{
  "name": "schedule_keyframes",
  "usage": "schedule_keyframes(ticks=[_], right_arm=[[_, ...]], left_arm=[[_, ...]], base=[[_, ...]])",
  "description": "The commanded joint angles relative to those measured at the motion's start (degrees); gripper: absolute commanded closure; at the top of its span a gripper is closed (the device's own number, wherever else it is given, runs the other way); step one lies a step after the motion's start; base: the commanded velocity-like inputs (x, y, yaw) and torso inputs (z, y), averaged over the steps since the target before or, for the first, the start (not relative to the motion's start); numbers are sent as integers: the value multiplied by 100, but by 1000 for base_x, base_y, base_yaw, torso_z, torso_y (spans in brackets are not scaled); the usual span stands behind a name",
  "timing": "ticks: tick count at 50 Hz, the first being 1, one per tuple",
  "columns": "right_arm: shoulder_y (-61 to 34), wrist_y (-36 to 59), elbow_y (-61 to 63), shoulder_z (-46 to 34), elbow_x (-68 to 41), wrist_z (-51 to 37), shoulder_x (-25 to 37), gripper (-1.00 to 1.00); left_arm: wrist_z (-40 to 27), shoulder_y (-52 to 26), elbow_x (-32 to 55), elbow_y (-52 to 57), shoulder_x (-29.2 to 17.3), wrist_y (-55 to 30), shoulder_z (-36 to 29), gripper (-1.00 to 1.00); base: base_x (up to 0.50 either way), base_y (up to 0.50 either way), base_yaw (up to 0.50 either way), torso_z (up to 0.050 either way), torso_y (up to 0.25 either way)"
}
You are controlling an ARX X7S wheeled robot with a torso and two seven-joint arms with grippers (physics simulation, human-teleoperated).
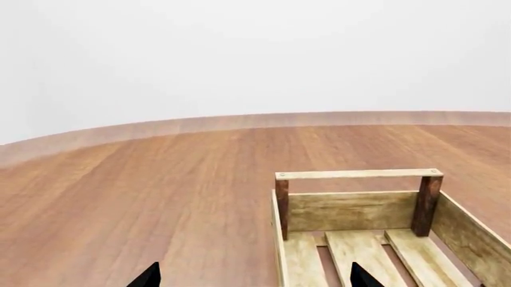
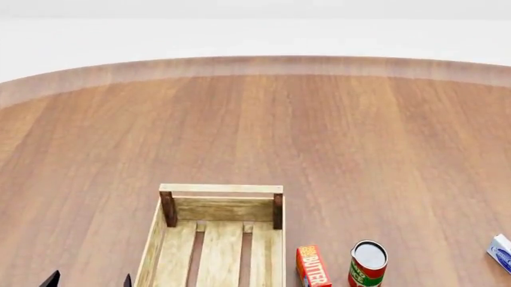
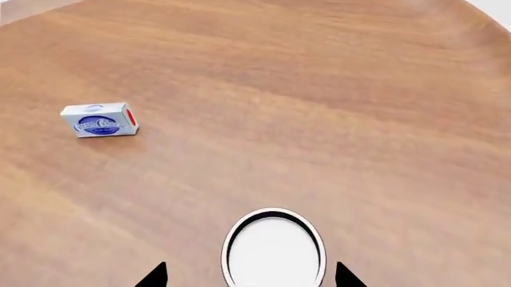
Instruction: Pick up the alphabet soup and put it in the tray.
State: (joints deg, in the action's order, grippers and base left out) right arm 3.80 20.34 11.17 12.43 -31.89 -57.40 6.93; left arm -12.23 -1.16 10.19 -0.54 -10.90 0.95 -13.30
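Observation:
Only the plain white top of a can (image 3: 274,251) shows in the right wrist view, with its label hidden; I take it for the alphabet soup. My right gripper (image 3: 251,277) is open, with one dark fingertip on either side of the can and a gap to each. The head view shows neither that can nor the right gripper. The tray (image 2: 219,188) is a light-wood crate with darker corner posts at the bottom of the head view. My left gripper (image 1: 255,278) is open and empty over the tray's (image 1: 357,174) left wall. Its tips (image 2: 90,281) show left of the tray.
A red and green can (image 2: 368,263) and a red butter box (image 2: 312,266) stand just right of the tray. A white and blue box (image 2: 501,251) lies at the right edge, and the same box (image 3: 99,119) shows beyond the can. The round wooden table's far rim (image 2: 255,64) curves behind.

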Motion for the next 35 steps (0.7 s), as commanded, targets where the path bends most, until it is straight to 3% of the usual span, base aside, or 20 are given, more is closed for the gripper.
schedule_keyframes(ticks=[1, 35], right_arm=[[-190, 13, -365, 8, -126, 68, 92, -100], [-374, -354, -1134, 31, 3, 102, 215, -100]], left_arm=[[-35, -9, 20, -14, -24, 12, -31, -100], [-121, -38, 96, -43, -84, 23, -119, -100]], base=[[0, 0, 0, 0, 0], [0, 0, 0, 0, 0]])
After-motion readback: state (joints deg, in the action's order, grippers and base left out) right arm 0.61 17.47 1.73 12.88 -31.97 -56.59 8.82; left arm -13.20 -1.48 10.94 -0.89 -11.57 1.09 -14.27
